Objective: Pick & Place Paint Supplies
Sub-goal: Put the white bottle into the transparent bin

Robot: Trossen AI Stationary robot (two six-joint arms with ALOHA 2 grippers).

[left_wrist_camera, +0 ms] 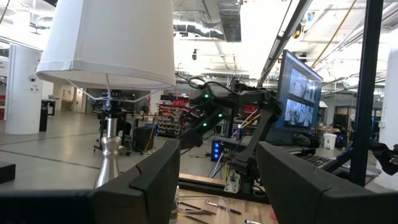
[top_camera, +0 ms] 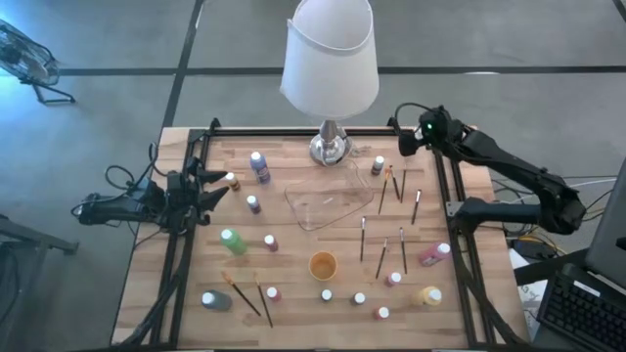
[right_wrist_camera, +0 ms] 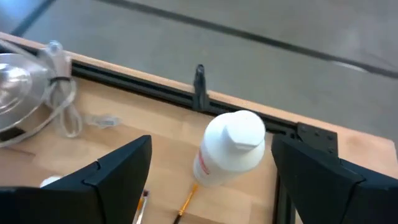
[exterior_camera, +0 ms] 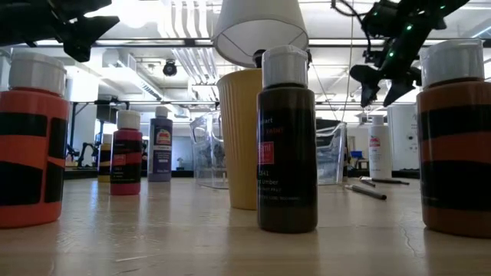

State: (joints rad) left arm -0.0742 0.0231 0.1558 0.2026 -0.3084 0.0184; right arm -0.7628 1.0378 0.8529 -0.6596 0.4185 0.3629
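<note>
So the right end effector [top_camera: 403, 147] hangs wide open, empty, above the white bottle [right_wrist_camera: 231, 148] at the tabletop's [top_camera: 293, 313] far right corner; left end effector [top_camera: 223, 186] waits open, left edge.

The lamp [top_camera: 330, 68] blocks the table's far middle, its shade clear of the clear tray [top_camera: 328, 205] below. Bottles and brushes crowd the centre and near edge. Bare wood lies open at the near left corner and along the left rail [top_camera: 179, 254].
</note>
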